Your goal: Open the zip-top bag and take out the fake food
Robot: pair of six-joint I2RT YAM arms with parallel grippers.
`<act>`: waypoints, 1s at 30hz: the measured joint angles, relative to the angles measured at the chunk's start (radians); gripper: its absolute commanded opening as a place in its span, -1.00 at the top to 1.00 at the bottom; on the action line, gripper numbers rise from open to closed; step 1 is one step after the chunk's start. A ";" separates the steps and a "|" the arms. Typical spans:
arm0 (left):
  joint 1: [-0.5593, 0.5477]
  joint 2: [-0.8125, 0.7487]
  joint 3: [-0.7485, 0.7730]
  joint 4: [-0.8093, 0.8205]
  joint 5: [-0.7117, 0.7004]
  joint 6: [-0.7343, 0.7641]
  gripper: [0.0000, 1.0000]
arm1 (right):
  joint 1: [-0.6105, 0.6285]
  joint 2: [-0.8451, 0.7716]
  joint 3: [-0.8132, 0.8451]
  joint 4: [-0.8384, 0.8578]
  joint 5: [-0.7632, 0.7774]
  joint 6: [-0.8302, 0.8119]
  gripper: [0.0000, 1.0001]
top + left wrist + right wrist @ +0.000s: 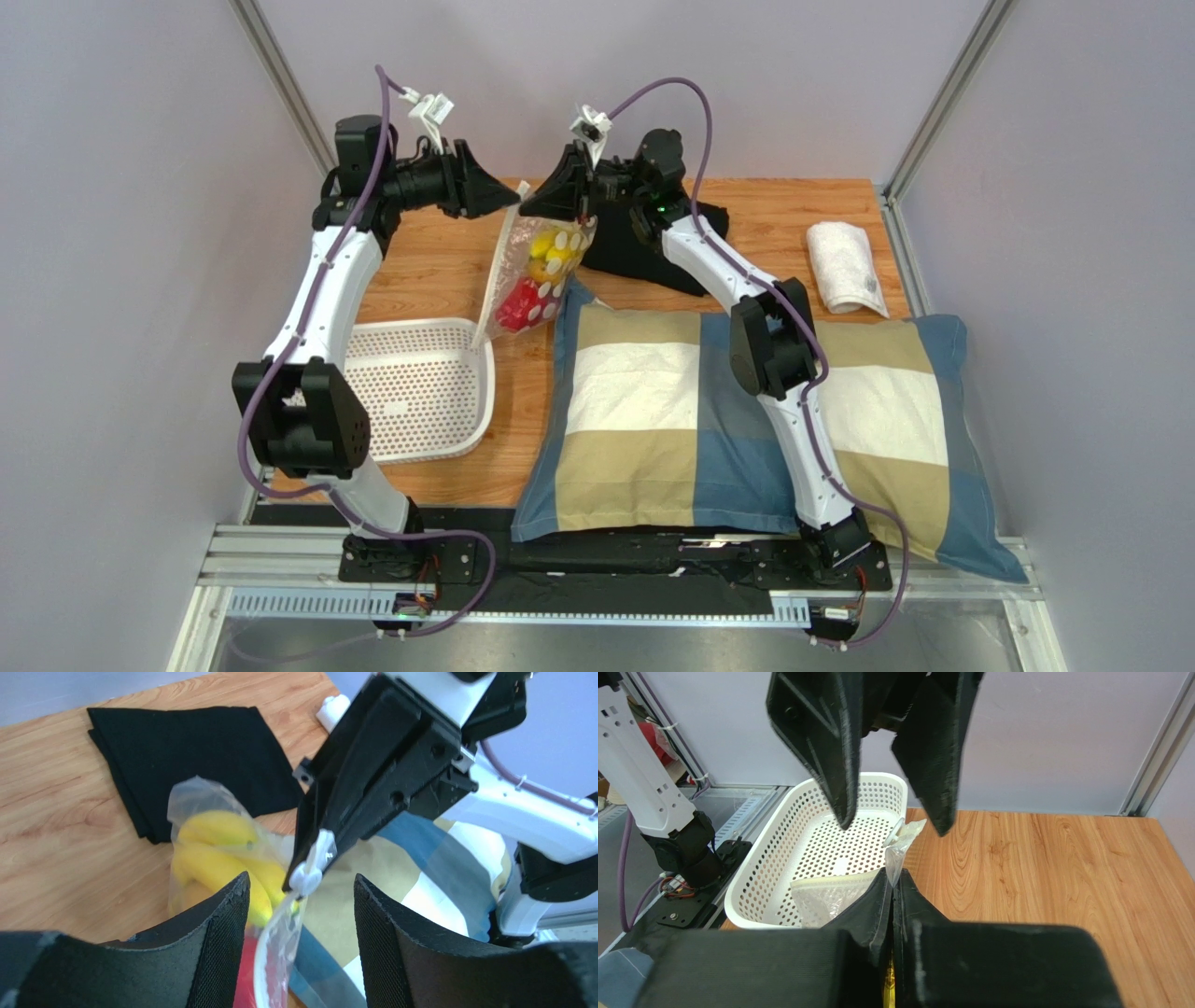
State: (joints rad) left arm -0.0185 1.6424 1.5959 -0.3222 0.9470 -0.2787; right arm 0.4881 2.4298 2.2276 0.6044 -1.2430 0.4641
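The zip-top bag (540, 273) hangs in the air over the wooden table, pinched at its top edge by my right gripper (564, 207), which is shut on it. Inside it show the fake food's yellow bananas (217, 840) and a red piece (522, 305). My left gripper (508, 193) faces the right one and stands open. Its fingers (217, 952) straddle the bag's top edge and white slider (309, 873) without touching them. In the right wrist view the shut right gripper (892, 880) clamps clear plastic, with the open left gripper (894, 826) just beyond.
A white perforated tray (421, 385) lies at the left beneath the left arm. A checked pillow (673, 406) covers the near right. A folded black cloth (659, 252) lies behind the bag, and a rolled white towel (846, 266) sits at the back right.
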 measured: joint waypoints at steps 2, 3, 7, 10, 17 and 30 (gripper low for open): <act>0.009 0.040 0.025 0.039 0.026 -0.036 -0.21 | 0.002 0.000 -0.010 0.004 -0.004 0.008 1.00; 0.013 0.055 0.031 0.050 0.039 -0.051 -0.20 | 0.002 0.000 -0.015 0.006 -0.006 0.011 1.00; 0.027 0.106 0.036 0.074 0.072 -0.098 0.05 | 0.002 0.000 -0.021 0.007 -0.007 0.019 1.00; 0.036 0.122 0.036 0.081 0.100 -0.123 0.06 | 0.002 0.000 -0.021 0.008 -0.007 0.020 1.00; 0.035 0.122 -0.008 0.307 0.216 -0.270 -0.01 | 0.002 0.000 -0.021 0.015 -0.008 0.026 1.00; 0.032 0.137 -0.011 0.333 0.284 -0.308 -0.09 | 0.005 0.000 -0.021 0.015 -0.007 0.029 1.00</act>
State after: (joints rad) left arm 0.0132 1.7790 1.5848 0.0113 1.2312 -0.5869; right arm 0.4934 2.4298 2.2063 0.6193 -1.2503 0.4931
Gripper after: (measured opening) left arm 0.524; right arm 0.007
